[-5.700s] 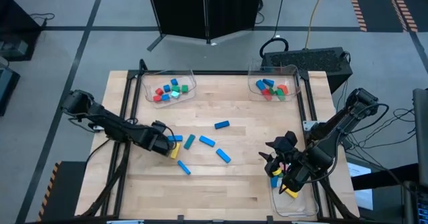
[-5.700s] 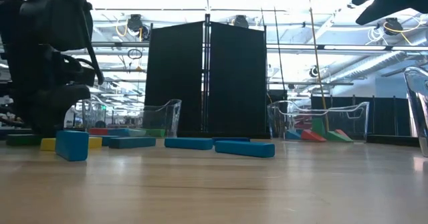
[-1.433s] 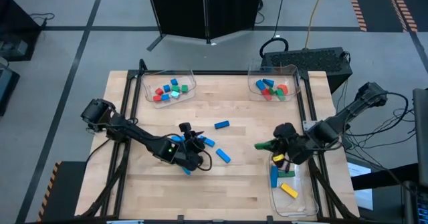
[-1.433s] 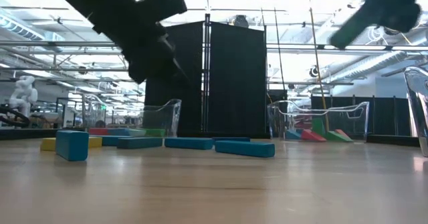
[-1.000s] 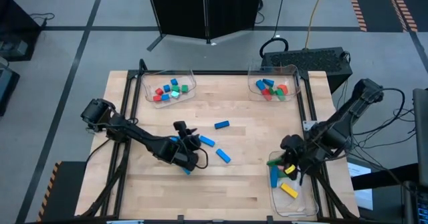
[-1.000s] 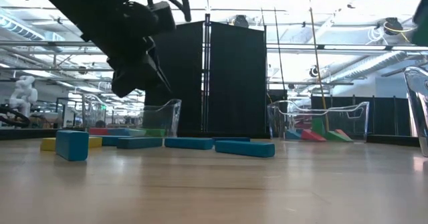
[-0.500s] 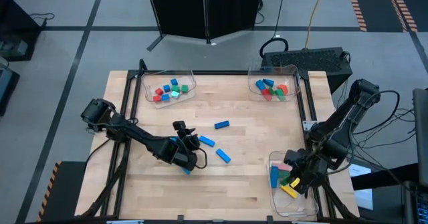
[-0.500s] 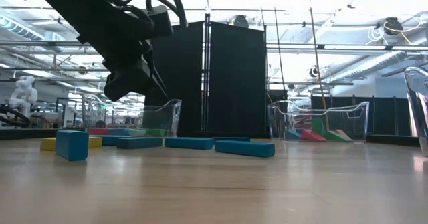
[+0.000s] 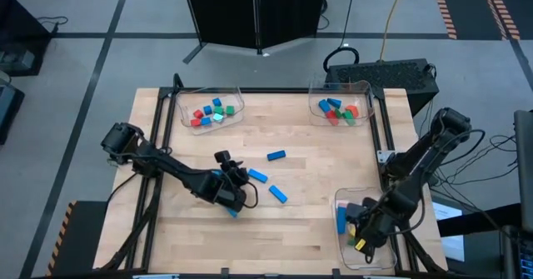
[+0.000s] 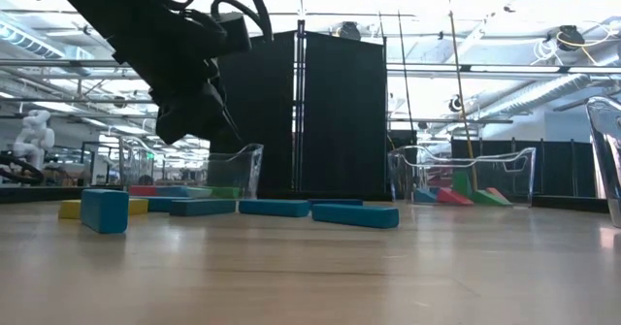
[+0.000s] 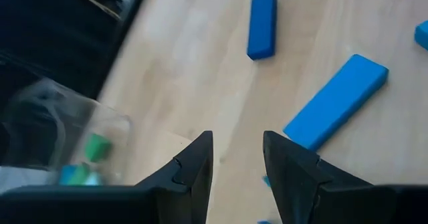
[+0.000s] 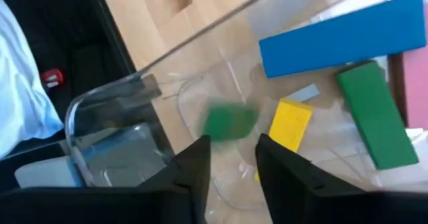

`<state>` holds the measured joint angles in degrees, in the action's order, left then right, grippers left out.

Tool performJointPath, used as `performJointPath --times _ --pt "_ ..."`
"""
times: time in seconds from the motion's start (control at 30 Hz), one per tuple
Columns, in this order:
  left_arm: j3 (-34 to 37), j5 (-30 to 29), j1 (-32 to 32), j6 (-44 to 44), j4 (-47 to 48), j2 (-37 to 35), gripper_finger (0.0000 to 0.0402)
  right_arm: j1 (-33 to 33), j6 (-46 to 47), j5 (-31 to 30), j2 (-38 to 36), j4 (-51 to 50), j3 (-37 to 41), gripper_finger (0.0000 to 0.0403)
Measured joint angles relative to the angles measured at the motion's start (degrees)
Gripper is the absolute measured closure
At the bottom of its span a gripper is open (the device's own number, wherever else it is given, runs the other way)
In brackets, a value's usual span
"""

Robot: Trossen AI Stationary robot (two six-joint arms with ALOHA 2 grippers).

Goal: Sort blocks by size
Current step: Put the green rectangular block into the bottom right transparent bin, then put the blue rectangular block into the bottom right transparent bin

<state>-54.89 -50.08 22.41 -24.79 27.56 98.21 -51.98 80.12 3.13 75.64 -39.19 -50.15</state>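
Right hand over the near-right tray, fingers parted, releasing a green block among the long bars.

I held the left hand slightly spread and empty above the loose blue blocks mid-worktop (smaller blocks filled the two far trays); whether the blurred green block had landed, I could not tell.

No readable text, label, brand or number shows in any view

Empty fingers stand apart over the table; two blue blocks lie beyond.
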Motion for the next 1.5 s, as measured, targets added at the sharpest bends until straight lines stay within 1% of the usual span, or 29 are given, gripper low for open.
performJointPath --times 0.07,0.17,0.33,0.4,0.5,0.6,0.7,0.8,0.83,0.9,1.0,1.23,1.37,1.5 --pt "0.00 3.20 -0.76 -1.60 0.24 0.00 0.0264 0.60 -0.91 -0.04 0.11 -0.21 0.00 0.0275" --pt "0.00 8.01 -2.01 -3.46 1.13 0.02 0.0246 1.79 -2.91 -1.05 0.09 -0.96 0.00 0.0248" --pt "0.00 8.69 -2.53 -3.31 3.22 -0.01 0.0198 5.18 -3.94 -1.67 -0.26 -6.62 -0.02 0.0219" --pt "0.00 8.99 -2.53 -2.55 4.99 -0.48 0.0177 6.49 -4.94 -1.67 -0.59 -7.38 -0.01 0.0216" --pt "0.00 11.16 -2.20 -2.00 9.14 -1.57 0.0150 8.06 -7.36 -1.54 -1.83 -6.93 -0.04 0.0218" --pt "0.00 13.46 -1.82 -5.19 13.76 -3.60 0.0138 8.94 -10.57 -2.19 -3.42 -6.42 -1.34 0.0223" --pt "0.00 16.11 -1.72 -9.89 16.23 -5.64 0.0136 8.92 -13.82 -5.10 -4.85 -6.50 -3.97 0.0225" --pt "0.00 17.55 -1.78 -13.84 17.50 -7.06 0.0136 8.87 -18.20 -10.58 -5.86 -6.47 -7.11 0.0225" --pt "0.00 18.04 -2.13 -13.83 18.33 -7.31 0.0136 8.89 -19.67 -12.66 -6.07 -6.44 -8.13 0.0225" --pt "0.00 20.67 -3.51 -10.02 20.30 -7.45 0.0138 8.91 -22.18 -15.83 -6.34 -6.46 -9.94 0.0225" --pt "0.00 25.74 -6.73 -2.83 22.67 -7.41 0.0140 9.04 -25.25 -17.41 -6.40 -6.64 -12.21 0.0225" --pt "0.00 38.03 -12.97 13.08 19.80 -7.43 0.0141 9.33 -26.12 -19.30 -6.37 -7.36 -13.42 0.0225" --pt "0.00 40.30 -15.12 17.38 18.92 -7.43 0.0141 9.31 -25.25 -19.57 -6.21 -8.58 -13.42 0.0225" --pt "0.17 41.17 -16.55 18.62 18.56 -7.43 0.0141 9.31 -25.27 -19.59 -6.21 -8.54 -13.42 0.0225"
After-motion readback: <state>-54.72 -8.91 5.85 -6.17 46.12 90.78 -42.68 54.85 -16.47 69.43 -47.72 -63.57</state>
